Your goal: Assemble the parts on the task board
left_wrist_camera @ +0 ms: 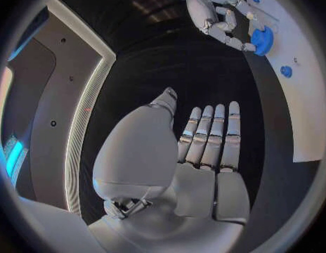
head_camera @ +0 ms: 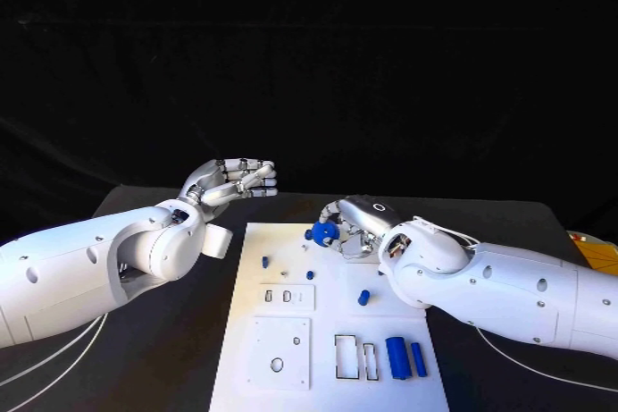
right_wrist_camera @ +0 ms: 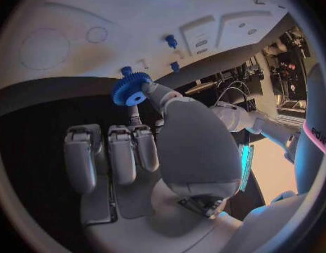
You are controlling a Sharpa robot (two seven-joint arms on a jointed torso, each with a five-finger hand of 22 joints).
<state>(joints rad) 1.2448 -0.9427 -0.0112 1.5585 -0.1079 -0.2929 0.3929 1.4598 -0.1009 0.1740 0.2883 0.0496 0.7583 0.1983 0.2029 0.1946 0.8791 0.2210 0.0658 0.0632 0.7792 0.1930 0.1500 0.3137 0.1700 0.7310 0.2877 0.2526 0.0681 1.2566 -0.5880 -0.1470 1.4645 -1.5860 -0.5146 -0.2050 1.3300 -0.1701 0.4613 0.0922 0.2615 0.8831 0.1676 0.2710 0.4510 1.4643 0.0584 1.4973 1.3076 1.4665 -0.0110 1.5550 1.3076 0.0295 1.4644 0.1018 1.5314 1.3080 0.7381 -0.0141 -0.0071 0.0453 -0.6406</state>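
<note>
Right wrist view: right hand (right_wrist_camera: 145,146) pinched the blue gear (right_wrist_camera: 131,89) at its fingertips.
Task board (right_wrist_camera: 135,34) lay just beyond the gear; left hand (head_camera: 232,181) hung spread, farther off.

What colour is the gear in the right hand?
Blue. The gear, pinched by the right hand, shows best in the right wrist view.

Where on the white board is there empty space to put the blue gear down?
The task board is bare along its far edge, ahead of the small blue pegs, and beside the left hand. It is mostly bare near the right hand, which holds the blue gear, but crowded around the two blue cylinders by the slots.
</note>
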